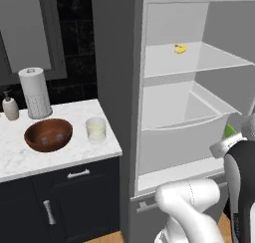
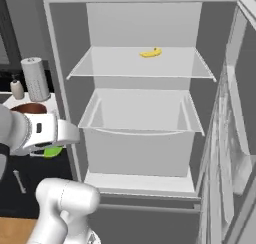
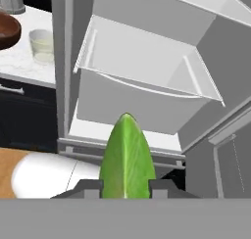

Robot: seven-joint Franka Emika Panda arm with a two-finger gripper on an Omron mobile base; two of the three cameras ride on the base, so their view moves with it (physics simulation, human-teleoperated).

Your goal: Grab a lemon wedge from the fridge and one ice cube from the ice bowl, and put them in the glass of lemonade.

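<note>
One lemon wedge (image 3: pixel 126 157) sits clamped between the gripper (image 3: pixel 125 188) jaws, outside the open fridge (image 1: pixel 169 122). Risk: the thin wedge slips out during the swing toward the glass (image 1: pixel 95 129) beside the bowl (image 1: pixel 48 134), or clips the glass rim

Green lemon wedge (image 3: pixel 126 159) held outside the open fridge (image 3: pixel 147 76).

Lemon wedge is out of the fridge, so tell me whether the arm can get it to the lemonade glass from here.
Probably yes. The hand is shut on the lemon wedge outside the open fridge, and the glass of lemonade stands uncovered near the counter edge beside the ice bowl, nothing between.
</note>
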